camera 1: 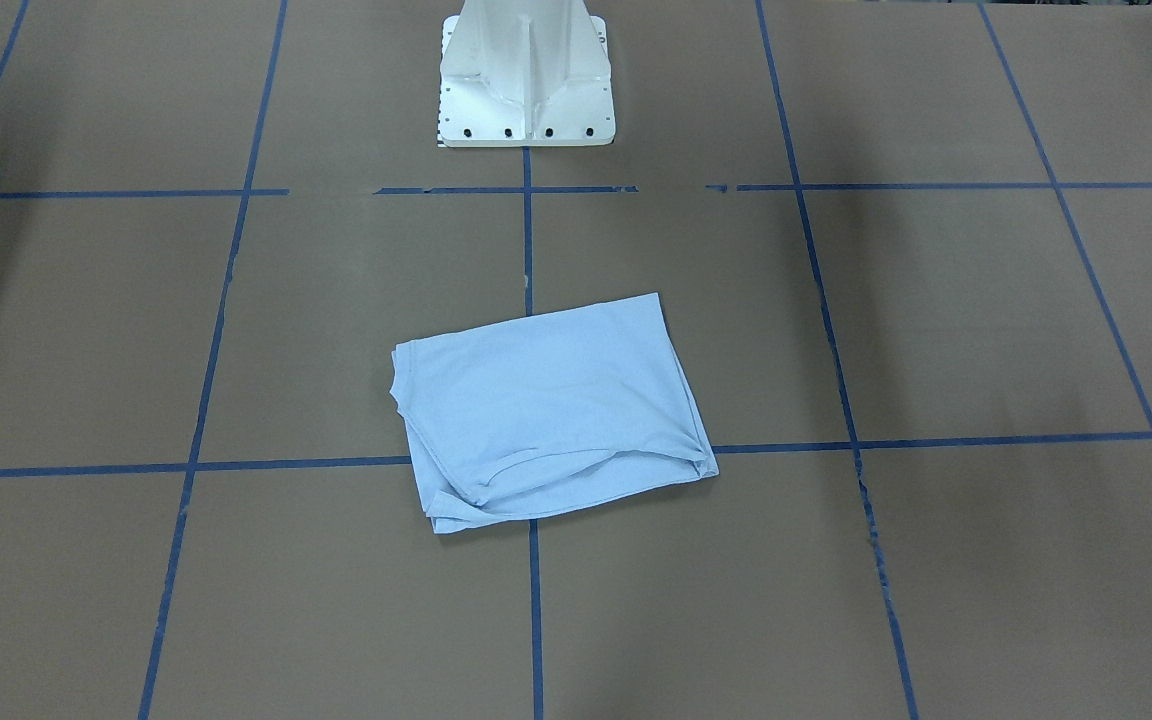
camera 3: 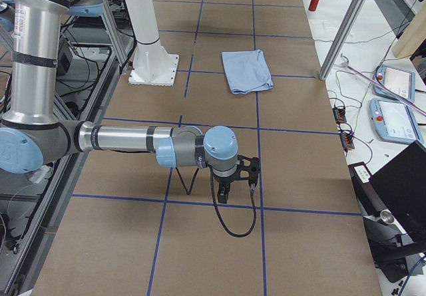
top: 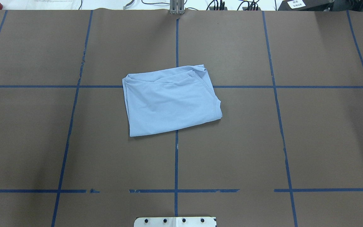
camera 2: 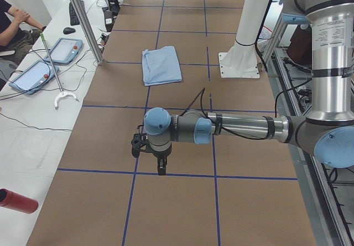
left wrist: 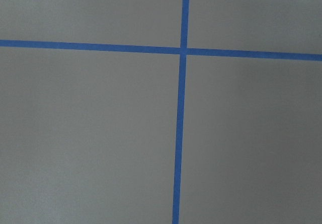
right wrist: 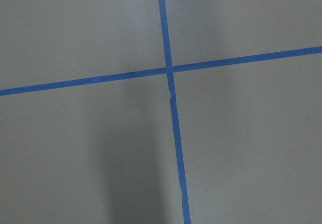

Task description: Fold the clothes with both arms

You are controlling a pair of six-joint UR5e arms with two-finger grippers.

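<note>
So, front camera: the pale light-blue cotton T-shirt [camera 1: 551,410] lies folded mid-table on the brown paper-covered table [camera 1: 986,320], over a crossing of blue tape [camera 1: 936,440]. Overhead shows the same spot. In the left side view the black left gripper [camera 2: 161,167] points down, well apart from the shirt. In the right side view the black right gripper [camera 3: 225,191] does likewise. Can't tell either one's jaws. The wrist cams show only tape lines.
</note>
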